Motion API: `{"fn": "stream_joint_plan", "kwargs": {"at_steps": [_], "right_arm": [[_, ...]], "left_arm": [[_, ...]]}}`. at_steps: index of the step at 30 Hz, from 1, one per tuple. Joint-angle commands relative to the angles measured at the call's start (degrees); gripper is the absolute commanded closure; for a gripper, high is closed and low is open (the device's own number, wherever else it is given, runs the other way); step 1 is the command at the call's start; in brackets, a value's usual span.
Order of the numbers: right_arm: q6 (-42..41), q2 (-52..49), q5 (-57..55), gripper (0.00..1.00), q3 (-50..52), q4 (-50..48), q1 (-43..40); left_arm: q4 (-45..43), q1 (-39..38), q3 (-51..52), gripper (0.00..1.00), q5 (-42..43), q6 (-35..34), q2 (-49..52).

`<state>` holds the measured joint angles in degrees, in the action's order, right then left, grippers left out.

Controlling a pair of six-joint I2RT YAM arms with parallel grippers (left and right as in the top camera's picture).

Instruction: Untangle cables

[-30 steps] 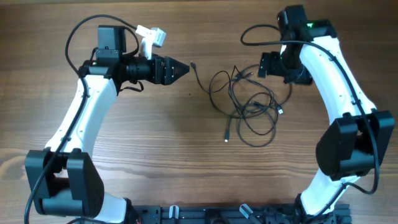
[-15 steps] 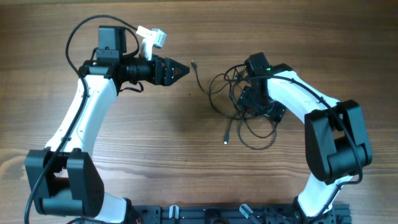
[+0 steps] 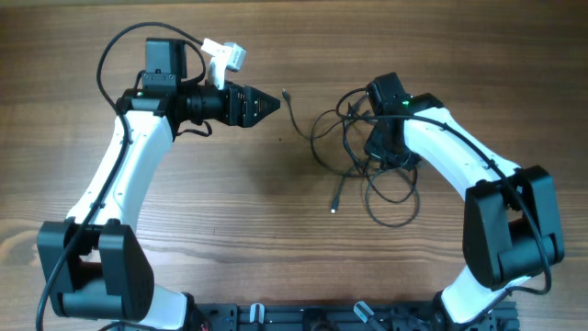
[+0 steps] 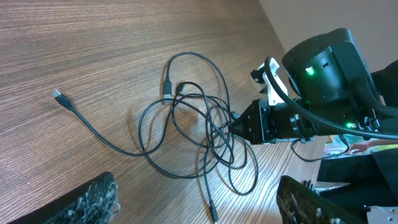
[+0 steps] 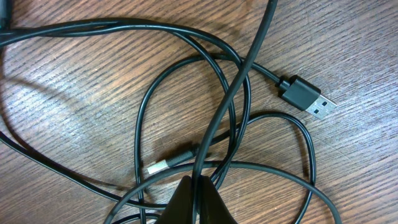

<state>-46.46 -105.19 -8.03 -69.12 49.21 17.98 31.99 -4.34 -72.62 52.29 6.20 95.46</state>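
The cables (image 3: 339, 188) lie as a tangle of thin black loops on the wooden table, right of centre. My right gripper (image 3: 375, 154) is down in the tangle. In the right wrist view it (image 5: 198, 185) is shut on one strand (image 5: 239, 81) that runs up and away between its fingers. A USB plug (image 5: 308, 98) and a smaller plug (image 5: 165, 163) lie beside it. My left gripper (image 3: 274, 104) hovers left of the tangle, apart from it, with jaws open and nothing between them (image 4: 199, 205). The cables (image 4: 186, 118) and the right gripper (image 4: 239, 124) show in the left wrist view.
A loose cable end with a plug (image 3: 286, 94) lies just right of the left gripper's tip. Another plug (image 3: 333, 208) points toward the table's front. Bare wooden table (image 3: 239, 202) surrounds the tangle.
The right arm has swung from the back right down onto the tangle and shut on a strand. The lower loops shifted slightly. The left arm has not moved.
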Motion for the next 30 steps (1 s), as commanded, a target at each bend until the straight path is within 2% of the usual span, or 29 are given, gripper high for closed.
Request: {"fn": "stream_joint_plan", "kwargs": {"at_steps": [1,6,10,11,16,22,27,29,30], "right_arm": [[0.0,1.3,-1.2,0.96,0.1,1.1,0.1],[-0.3,1.3,-1.5,0.93,0.2,3.4,0.1],[0.0,1.3,-3.7,0.64,0.2,4.3,0.1],[1.0,1.3,-4.0,0.64,0.3,4.4,0.1],[1.7,1.3,-4.0,0.63,0.3,5.5,0.1],[1.5,1.3,-3.2,0.6,5.4,-0.1,0.1],[3.0,1.3,-1.3,0.61,5.5,-2.0,0.1],[2.8,1.3,-1.4,0.71,5.5,-2.2,0.1],[2.8,1.3,-1.4,0.84,5.5,-2.3,0.1]], "left_arm": [[0.0,0.0,0.2,0.15,-0.3,1.1,0.5],[0.0,0.0,0.2,0.15,-0.3,1.1,0.5],[0.1,0.0,0.2,0.15,-0.3,1.1,0.5],[0.0,0.0,0.2,0.15,-0.3,1.1,0.5],[0.0,0.0,0.2,0.15,-0.4,1.1,0.5],[0.0,0.0,0.2,0.15,-0.3,1.1,0.5],[0.0,0.0,0.2,0.15,-0.4,1.1,0.5],[0.0,0.0,0.2,0.15,-0.4,1.1,0.5],[0.0,0.0,0.2,0.14,-0.7,1.1,0.5]]}}
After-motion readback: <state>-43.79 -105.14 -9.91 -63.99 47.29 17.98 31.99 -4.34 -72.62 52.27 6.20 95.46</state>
